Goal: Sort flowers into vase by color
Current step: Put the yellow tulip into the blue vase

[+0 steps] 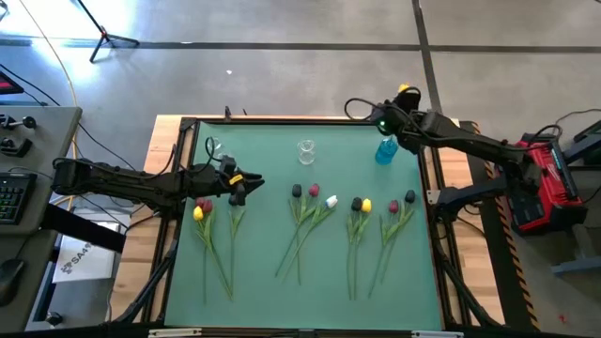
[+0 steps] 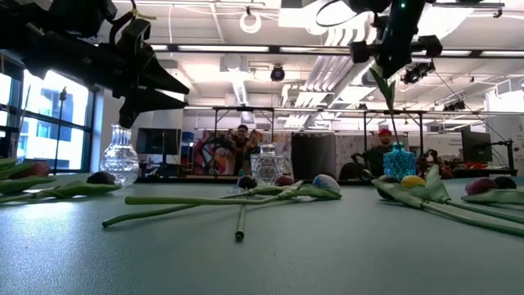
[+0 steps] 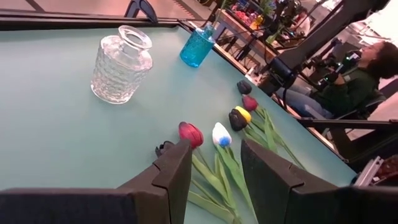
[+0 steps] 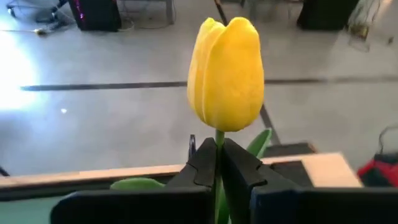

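Observation:
My right gripper (image 4: 219, 163) is at the table's far right, above the blue vase (image 1: 386, 150), shut on a yellow tulip (image 4: 227, 71). My left gripper (image 3: 214, 167) hovers open over the table's left part, nothing between its fingers. Just ahead of it lie a red (image 3: 191, 133) and a white tulip (image 3: 221, 134). More tulips (image 1: 310, 202) lie flat in bunches across the green mat, heads toward the far side. Two clear glass vases (image 1: 306, 150) (image 1: 214, 147) stand at the back. My right gripper pinches the yellow tulip's green stem (image 4: 219, 142) between its two fingers, just below the head. The fingers lie across the stem. The tulip stands nearly upright with its head up, and its stem (image 2: 391, 115) runs down to the blue vase's mouth (image 2: 398, 147).
A black frame (image 1: 282, 120) borders the green mat. The right arm (image 1: 470, 141) reaches in over the far right corner. The mat's near half holds only stem ends. In the low view people sit behind the table, in the room.

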Robot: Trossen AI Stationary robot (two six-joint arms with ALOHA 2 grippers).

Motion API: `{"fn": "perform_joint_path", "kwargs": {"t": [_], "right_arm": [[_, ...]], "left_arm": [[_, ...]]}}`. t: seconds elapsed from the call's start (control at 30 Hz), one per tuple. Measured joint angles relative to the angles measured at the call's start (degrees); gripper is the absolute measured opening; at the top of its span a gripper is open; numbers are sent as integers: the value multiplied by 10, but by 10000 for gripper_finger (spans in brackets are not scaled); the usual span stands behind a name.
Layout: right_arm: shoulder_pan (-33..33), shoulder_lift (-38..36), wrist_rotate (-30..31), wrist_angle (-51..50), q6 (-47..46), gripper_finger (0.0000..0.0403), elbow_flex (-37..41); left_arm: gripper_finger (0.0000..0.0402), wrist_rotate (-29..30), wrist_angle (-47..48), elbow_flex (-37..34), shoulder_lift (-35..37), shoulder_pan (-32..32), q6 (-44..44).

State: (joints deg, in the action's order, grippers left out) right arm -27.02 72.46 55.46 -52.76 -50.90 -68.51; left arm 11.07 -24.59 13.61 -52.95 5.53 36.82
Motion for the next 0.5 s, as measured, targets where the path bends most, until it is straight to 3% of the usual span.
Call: {"fn": "perform_joint_path", "kwargs": {"t": [0.23, 0.5], "right_arm": [[-49, -15, -135, -12, -2, 107, -8], [-50, -29, -203, -25, 6, 194, -49]], "left_arm": [[129, 0, 11, 0, 0, 0, 0], [129, 0, 12, 0, 0, 0, 0]]}}
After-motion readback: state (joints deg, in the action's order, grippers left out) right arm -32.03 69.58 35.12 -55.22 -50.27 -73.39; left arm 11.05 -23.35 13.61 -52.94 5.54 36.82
